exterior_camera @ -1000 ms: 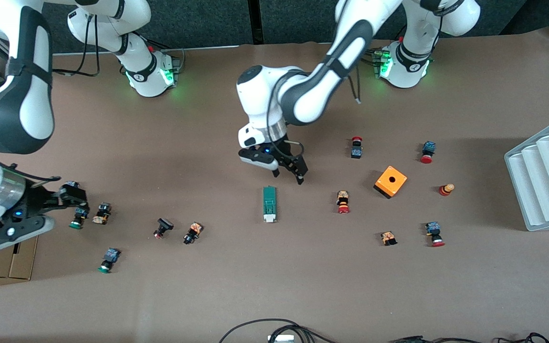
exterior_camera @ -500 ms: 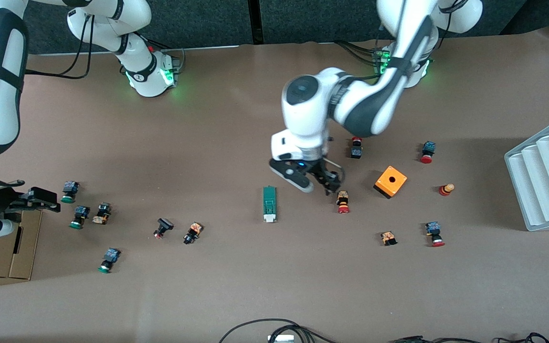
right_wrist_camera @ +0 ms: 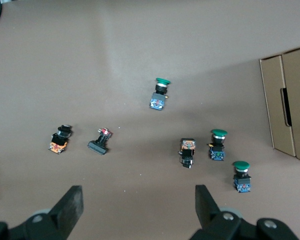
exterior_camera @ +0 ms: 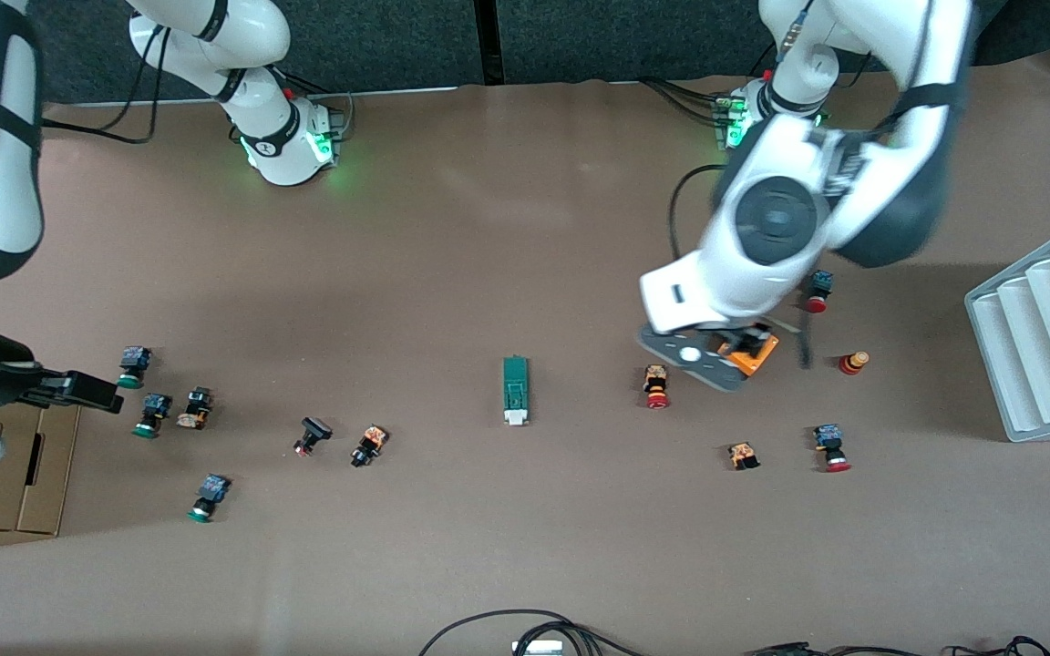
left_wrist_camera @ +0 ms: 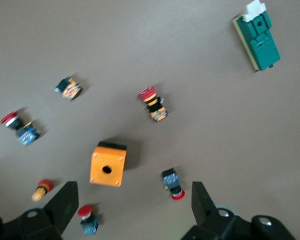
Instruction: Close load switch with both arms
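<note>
While raised, left gripper [left_wrist_camera: 131, 207] open-jawed over orange cube [left_wrist_camera: 108, 164], right gripper [right_wrist_camera: 139, 209] open-jawed.

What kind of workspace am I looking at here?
Probably a robotics lab bench set up for electrical-part handling: a paper-covered table, scattered push-buttons, an orange cube and a green load switch. Left gripper and right gripper hang open above.

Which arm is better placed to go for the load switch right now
Left, probably. The left gripper, open over the orange cube, is closer to the load switch than the right gripper, open at the table's right-arm end.
</note>
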Available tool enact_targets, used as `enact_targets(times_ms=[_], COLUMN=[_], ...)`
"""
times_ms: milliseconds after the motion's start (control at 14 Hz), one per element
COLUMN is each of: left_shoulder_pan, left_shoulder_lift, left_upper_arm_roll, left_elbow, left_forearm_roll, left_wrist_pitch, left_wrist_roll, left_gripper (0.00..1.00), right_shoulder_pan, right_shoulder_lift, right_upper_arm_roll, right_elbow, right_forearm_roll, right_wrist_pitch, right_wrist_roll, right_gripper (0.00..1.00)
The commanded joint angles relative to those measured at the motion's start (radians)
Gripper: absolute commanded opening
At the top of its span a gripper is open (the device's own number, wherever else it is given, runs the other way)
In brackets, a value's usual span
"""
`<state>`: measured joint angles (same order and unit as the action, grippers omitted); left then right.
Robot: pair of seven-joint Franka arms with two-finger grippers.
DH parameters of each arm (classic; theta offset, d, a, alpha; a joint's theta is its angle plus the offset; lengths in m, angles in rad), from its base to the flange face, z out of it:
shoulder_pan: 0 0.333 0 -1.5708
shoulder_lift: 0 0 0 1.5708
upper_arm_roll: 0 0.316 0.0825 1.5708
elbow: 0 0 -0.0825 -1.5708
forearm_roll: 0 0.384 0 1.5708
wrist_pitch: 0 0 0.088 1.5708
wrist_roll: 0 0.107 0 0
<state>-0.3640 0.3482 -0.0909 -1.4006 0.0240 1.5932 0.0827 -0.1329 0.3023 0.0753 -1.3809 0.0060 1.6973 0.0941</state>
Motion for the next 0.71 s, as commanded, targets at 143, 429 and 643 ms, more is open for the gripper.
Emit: enact_targets(times_ms=[143,429,643], left_shoulder_pan=[0.154,0.256,0.303], left_shoulder_lift=[-0.037,-0.047,-0.072], left_upper_arm_roll=[-0.007,-0.006,-0.007], left_elbow=[0.141,0.209,0.198], left_forearm_roll=[-0.016,0.040,0.040], left_wrist_pitch=[-0.122,-0.122,-0.121], left_wrist_roll=[0.017,0.006,-0.081], left_gripper=[1.00,1.00,1.00], right_shoulder_pan=[-0.096,0.058,0.056], right_shoulder_lift=[-0.159,-0.219,-0.235], right_upper_arm_roll=[0.103,-0.063,-0.061], right_elbow=[-0.182,-0.242,-0.245], right_forearm_roll=[-0.023,-0.006,0.005], right_wrist_pitch=[0.039,0.038,0.028], right_wrist_roll=[0.026,0.032,0.026], right_gripper=[1.00,1.00,1.00])
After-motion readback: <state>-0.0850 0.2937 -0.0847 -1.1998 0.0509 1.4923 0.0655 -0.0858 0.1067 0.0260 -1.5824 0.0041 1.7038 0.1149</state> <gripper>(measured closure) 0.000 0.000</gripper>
